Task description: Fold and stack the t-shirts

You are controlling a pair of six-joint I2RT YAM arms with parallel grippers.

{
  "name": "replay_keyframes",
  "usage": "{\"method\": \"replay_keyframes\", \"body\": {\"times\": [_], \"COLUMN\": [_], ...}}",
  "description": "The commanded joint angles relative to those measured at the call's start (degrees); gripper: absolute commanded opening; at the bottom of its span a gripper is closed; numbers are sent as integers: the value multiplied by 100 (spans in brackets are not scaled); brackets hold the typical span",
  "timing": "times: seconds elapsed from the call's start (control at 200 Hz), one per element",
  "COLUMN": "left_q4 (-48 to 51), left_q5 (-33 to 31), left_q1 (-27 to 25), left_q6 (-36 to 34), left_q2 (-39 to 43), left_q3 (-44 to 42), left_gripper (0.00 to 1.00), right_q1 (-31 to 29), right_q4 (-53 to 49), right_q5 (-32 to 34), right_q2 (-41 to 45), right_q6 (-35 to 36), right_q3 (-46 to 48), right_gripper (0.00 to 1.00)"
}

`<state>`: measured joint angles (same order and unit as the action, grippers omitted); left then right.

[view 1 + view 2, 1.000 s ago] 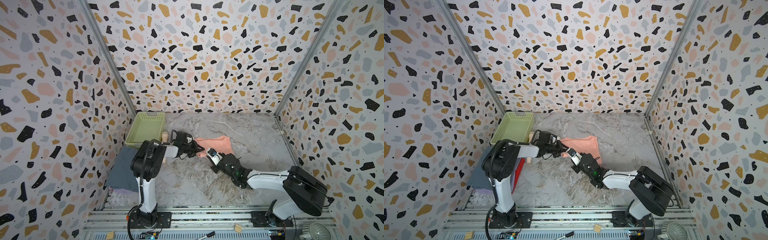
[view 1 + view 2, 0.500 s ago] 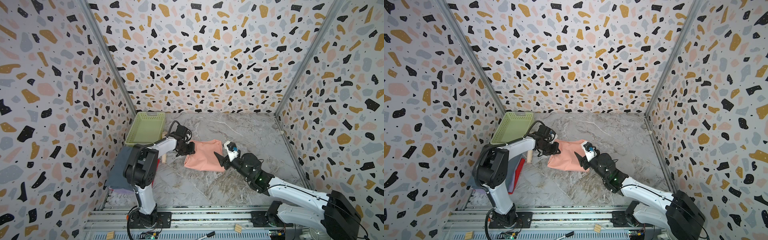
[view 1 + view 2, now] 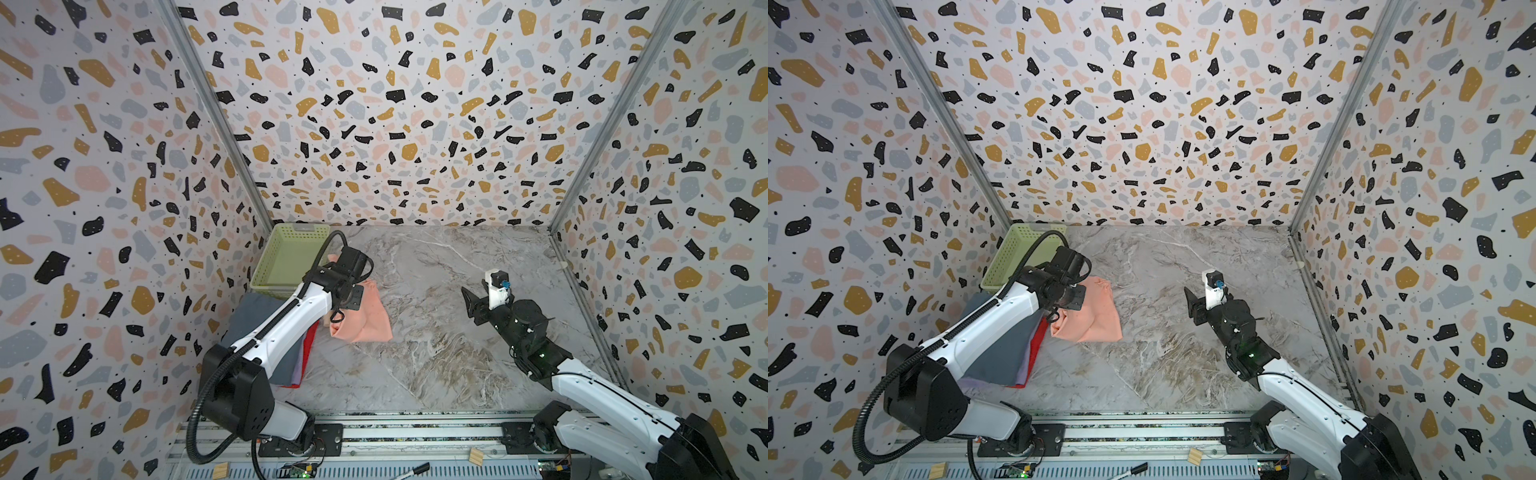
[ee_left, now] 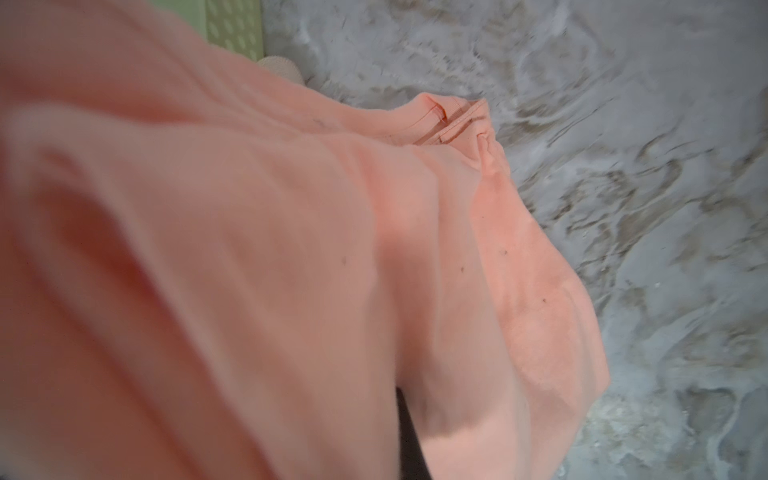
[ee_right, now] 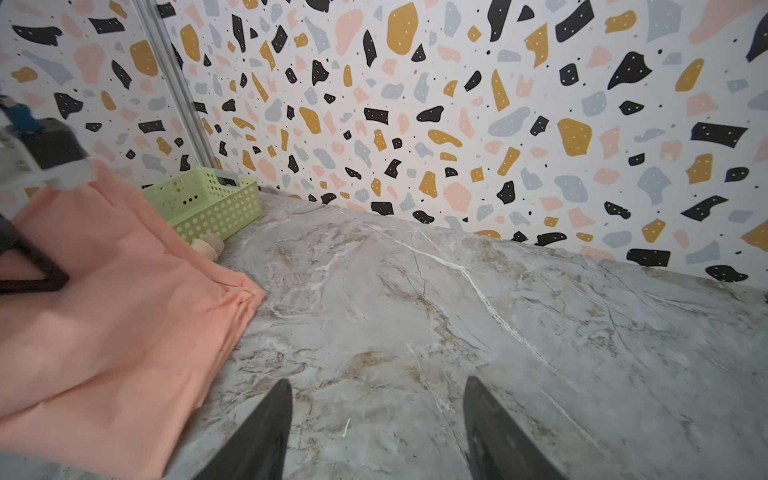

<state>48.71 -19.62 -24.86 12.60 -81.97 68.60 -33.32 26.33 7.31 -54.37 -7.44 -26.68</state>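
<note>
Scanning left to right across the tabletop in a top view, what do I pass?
Grey-topped folded stack → salmon-peach shirt → bare marble table → right claw, open and empty.

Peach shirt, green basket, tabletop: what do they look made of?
Peach shirt: soft matte knit cloth, likely cotton; it creases and shows a stitched hem in the left wrist view. Green basket: rigid plastic, slight sheen, moulded round holes. Tabletop: marble-look grey veining, smooth; real stone or printed laminate, cannot tell.
</note>
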Motion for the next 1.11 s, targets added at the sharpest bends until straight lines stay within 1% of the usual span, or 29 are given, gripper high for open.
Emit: {"method": "replay_keyframes", "body": {"times": [0.0, 0.12, 0.165, 0.215, 0.265, 0.325, 0.421, 0.506, 0.626, 0.766, 0.876, 0.951, 1.016, 1.056, 1.101], "left_q4": [657, 798, 886, 962, 1032, 1101, 1102, 1247, 1567, 1868, 2001, 2060, 2077, 2091, 2099], "left_q5": [-802, -834, -938, -1002, -1036, -1203, -1168, -1339, -1531, -1551, -1214, -1138, -1363, -1546, -1823], "left_q1": [-62, -82, -80, -80, -80, -80, -80, -80, -80, -82, -82, -79, -49, 17, 86], "left_q6": [-164, -463, -539, -649, -757, -781, -891, -950, -962, -961, -942, -908, -838, -708, -446], "left_q2": [377, 818, 954, 1084, 1192, 1281, 1463, 1602, 1667, 1701, 1657, 1632, 1632, 1620, 1606], "left_q3": [-27, 177, 284, 381, 468, 551, 570, 758, 1200, 1672, 1894, 2021, 2019, 2013, 1943], "left_gripper": [0, 0, 0, 4, 6, 5, 5, 5, 5, 8, 10, 10, 11, 8, 8], "right_q1": [85, 124, 130, 139, 133, 153, 154, 164, 201, 215, 238, 248, 263, 266, 275], "right_q4": [-176, -266, -296, -298, -304, -330, -348, -339, -339, -340, -258, -152, -51, -14, 13], "right_q5": [30, -6, -15, -18, -17, -17, -4, 19, -1, -1, 11, 33, -30, -70, -116], "right_q2": [5, -180, -245, -291, -348, -409, -496, -522, -608, -726, -834, -910, -960, -997, -1036], "right_q6": [-112, -141, -143, -143, -122, -110, -92, -91, -91, -116, -108, -123, -140, -141, -152], "right_q3": [-220, -340, -393, -432, -474, -524, -583, -598, -636, -690, -698, -677, -663, -663, -659], "right_gripper": [65, 65, 65, 65, 65, 65, 65, 65, 65, 65, 65, 65, 65, 65, 65]}}
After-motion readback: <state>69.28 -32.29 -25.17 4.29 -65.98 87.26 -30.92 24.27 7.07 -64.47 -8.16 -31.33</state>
